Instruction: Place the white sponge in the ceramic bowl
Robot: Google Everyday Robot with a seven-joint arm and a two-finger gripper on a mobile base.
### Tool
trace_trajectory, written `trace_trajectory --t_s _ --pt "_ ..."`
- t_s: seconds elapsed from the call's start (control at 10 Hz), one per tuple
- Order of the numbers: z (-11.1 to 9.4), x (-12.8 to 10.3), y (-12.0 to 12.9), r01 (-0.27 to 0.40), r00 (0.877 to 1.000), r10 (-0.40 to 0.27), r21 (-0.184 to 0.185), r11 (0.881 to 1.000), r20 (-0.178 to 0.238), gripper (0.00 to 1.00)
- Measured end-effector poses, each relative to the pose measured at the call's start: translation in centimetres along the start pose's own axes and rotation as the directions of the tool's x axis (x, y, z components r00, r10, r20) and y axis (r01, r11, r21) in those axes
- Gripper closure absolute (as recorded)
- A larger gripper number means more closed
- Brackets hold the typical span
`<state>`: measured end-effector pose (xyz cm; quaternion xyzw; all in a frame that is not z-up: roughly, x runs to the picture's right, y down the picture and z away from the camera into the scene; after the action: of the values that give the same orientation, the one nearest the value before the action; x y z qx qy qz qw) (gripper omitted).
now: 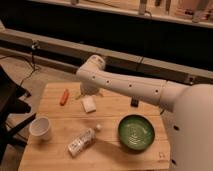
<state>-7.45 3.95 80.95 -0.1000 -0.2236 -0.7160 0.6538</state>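
Several items lie on the wooden table (55,156). The white sponge (89,104) lies flat at centre-left, just in front of my gripper (89,91), which hangs low at the far edge; the gripper is open. The ceramic bowl (136,133) sits front-right, well apart from the sponge. A clear bottle (81,141) lies on its side left of the bowl. A white cup (40,127) stands front-left, and an orange object (64,96) lies left of the sponge. A small dark object (134,102) lies under my arm (130,87).

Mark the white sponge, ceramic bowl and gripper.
white sponge (88,103), camera view, centre of the pad.
ceramic bowl (120,131), camera view, left rim.
gripper (86,93), camera view, lower end, just beyond the sponge.
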Motion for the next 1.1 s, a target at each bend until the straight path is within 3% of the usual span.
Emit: trace_trajectory --t_s 0.6,1.1 --pt "4.2 0.8 0.2 0.017 0.997 -0.017 -0.002 1.0 0.075 0.2" --pt "6.2 1.0 0.6 0.001 0.994 -0.002 0.012 1.0 0.112 0.2"
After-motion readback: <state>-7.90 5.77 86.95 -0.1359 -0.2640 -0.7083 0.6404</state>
